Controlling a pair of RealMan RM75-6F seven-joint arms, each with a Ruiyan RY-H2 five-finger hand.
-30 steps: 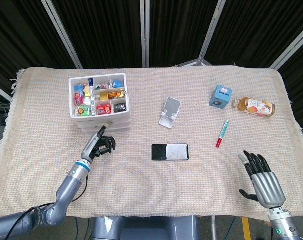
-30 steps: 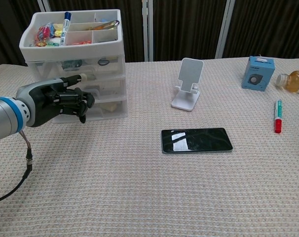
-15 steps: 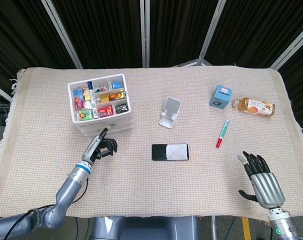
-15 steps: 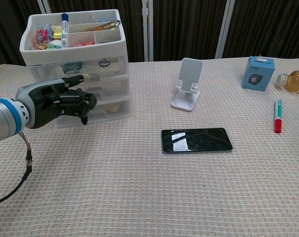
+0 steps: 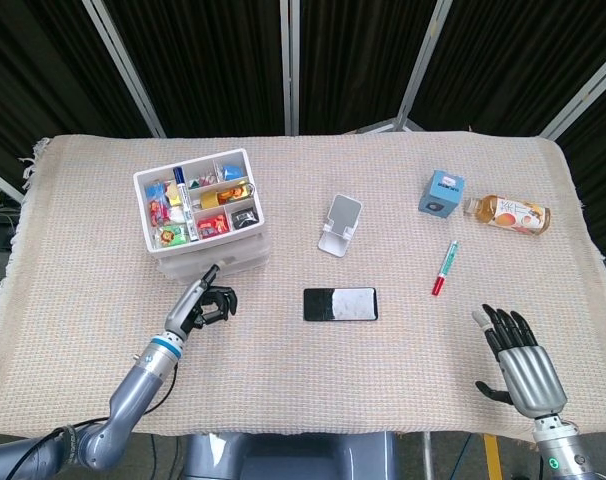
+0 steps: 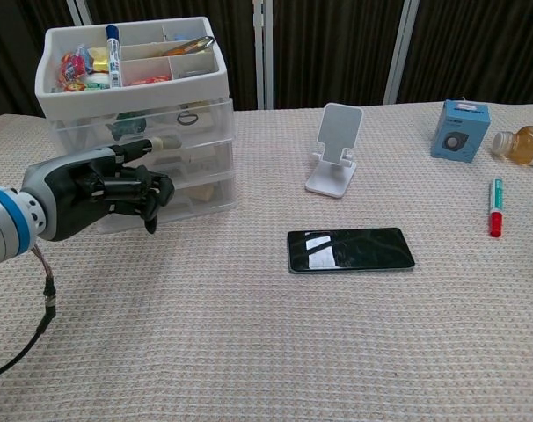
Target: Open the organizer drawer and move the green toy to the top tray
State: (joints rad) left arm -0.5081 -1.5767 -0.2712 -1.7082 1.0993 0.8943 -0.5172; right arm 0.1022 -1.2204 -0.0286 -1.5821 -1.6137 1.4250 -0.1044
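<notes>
Head view
- Organizer (image 5: 202, 215): white, stacked drawers under a divided top tray (image 5: 197, 198); it serves as the landmark for every entry below.
- Left hand (image 5: 205, 305): just in front of the organizer's drawer fronts, one finger extended toward them, the rest curled in; nothing visibly held. Whether the fingertip touches a drawer cannot be told from here.
- Right hand (image 5: 518, 360): far to the right of the organizer, near the table's front edge, fingers spread, empty.
- Phone (image 5: 340, 304), phone stand (image 5: 339, 224), marker (image 5: 443, 268), blue box (image 5: 441, 192), bottle (image 5: 508, 213): all to the right of the organizer, apart from both hands.
- Green toy: not identifiable in this view.

Chest view
- Left hand (image 6: 99, 192): at the level of the middle drawers, extended finger lying against or just short of a drawer front (image 6: 165, 156); contact unclear.
- Drawers: judged all but shut; a slight pull-out cannot be ruled out.
- Green toy (image 6: 126, 124): a greenish shape behind the clear front of the upper drawer is probably it, just above the left hand and below the top tray.
- Progress, as judged: early. Opening the drawer is still in hand; lifting the toy out and setting it in the top tray remain.
</notes>
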